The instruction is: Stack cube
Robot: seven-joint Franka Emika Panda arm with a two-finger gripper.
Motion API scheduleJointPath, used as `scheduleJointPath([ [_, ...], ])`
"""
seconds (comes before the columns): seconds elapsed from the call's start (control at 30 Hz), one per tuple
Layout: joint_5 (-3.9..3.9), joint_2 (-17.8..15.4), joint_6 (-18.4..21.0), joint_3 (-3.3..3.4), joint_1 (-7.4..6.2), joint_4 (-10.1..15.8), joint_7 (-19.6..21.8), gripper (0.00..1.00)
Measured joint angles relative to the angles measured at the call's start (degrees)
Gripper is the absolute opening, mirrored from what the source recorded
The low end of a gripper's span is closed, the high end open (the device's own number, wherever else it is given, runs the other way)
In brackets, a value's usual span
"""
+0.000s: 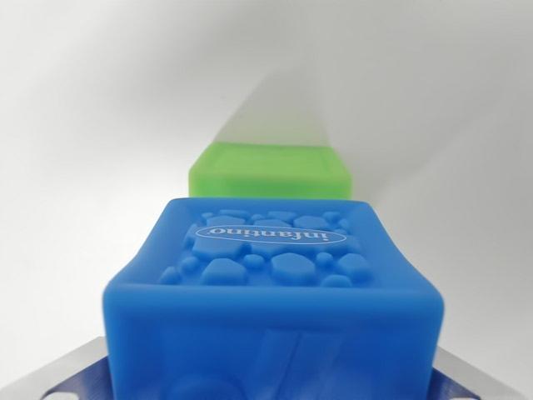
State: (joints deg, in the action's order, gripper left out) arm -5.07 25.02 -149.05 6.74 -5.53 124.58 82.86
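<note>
Your gripper (271, 379) looks open around the blue cube (275, 283), filling the wrist view's foreground, with the green cube (268, 171) just beyond on the white bench (75, 167). Judge it soft, light and grippy; hold its flat sides, gently.

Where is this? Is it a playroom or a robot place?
Probably a robot test bench, not a playroom. The surface is plain, bare white. Only two soft toy blocks show: a blue cube up close and a green cube behind it. Metal gripper parts peek out below the blue one.
</note>
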Motion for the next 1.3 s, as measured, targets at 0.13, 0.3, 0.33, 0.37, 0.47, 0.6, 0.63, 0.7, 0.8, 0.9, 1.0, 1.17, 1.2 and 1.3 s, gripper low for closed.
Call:
scheduleJointPath([
  [0.13,-0.14,0.9,-0.7,-0.15,0.1,-0.1,-0.1,0.0],
  [0.3,-0.24,1.8,-1.6,-0.38,0.31,-0.3,-0.2,0.0],
  [0.33,-0.25,2.0,-1.7,-0.42,0.34,-0.3,-0.2,0.0],
  [0.37,-0.26,2.1,-1.8,-0.46,0.37,-0.3,-0.2,0.0],
  [0.47,-0.27,2.4,-2.1,-0.57,0.46,-0.3,-0.2,0.0],
  [0.6,-0.27,2.5,-2.2,-0.66,0.56,-0.4,-0.2,1.0],
  [0.63,-0.27,2.5,-2.2,-0.67,0.57,-0.4,-0.2,1.0],
  [0.7,-0.27,2.5,-2.2,-0.68,0.58,-0.4,-0.2,1.0],
  [0.8,-0.27,2.5,-2.2,-0.69,0.59,-0.4,-0.2,1.0],
  [0.9,-0.27,2.5,-2.2,-0.7,0.59,-0.4,-0.2,1.0],
  [1.0,-0.27,2.5,-2.3,-0.7,0.59,-0.4,-0.2,1.0],
  [1.17,-0.27,2.6,-2.3,-0.7,0.59,-0.4,-0.2,1.0],
  [1.2,-0.27,2.6,-2.3,-0.7,0.59,-0.4,-0.2,1.0],
  [1.3,-0.27,2.6,-2.3,-0.7,0.59,-0.4,-0.2,1.0],
])
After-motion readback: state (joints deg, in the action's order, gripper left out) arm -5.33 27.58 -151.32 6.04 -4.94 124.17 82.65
